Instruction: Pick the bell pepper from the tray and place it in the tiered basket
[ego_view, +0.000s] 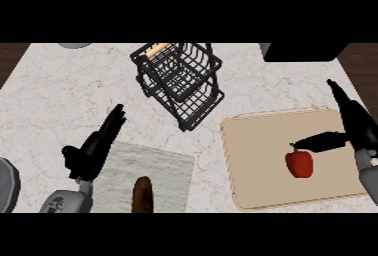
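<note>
Bell pepper (299, 163) lies on the tray (247, 150), lower right of frame. Its long axis runs top to bottom, stem toward the top. Right hand (356, 127): released, thumb tip beside the stem. Left hand (92, 150): released, lower left.

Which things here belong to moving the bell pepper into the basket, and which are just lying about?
Job: red bell pepper; flat beige tray under it; black wire tiered basket; right hand, open beside the pepper.
Lying about: pale grey cloth; brown oblong item on it; black box at the far edge; left hand, open, resting at lower left.
</note>
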